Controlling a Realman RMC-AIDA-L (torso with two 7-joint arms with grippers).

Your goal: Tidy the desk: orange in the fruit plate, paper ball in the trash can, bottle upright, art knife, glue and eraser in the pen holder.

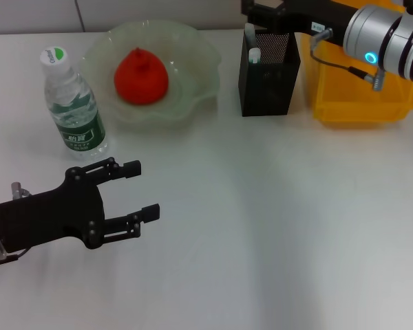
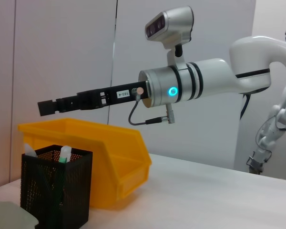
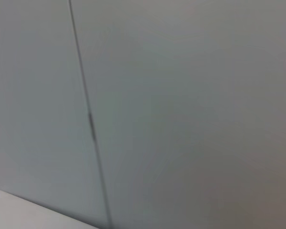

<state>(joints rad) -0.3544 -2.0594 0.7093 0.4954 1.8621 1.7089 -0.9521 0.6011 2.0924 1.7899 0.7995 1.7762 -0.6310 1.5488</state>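
The orange lies in the pale green fruit plate at the back. The water bottle stands upright left of the plate. The black mesh pen holder holds white-capped items; it also shows in the left wrist view. My right gripper hovers above the pen holder and shows side-on in the left wrist view. My left gripper is open and empty, low over the table's front left, below the bottle. No paper ball, knife or eraser shows.
A yellow bin stands right of the pen holder, partly under my right arm; it also shows in the left wrist view. The white table spreads across the middle and front. The right wrist view shows only a grey wall and a corner of the table.
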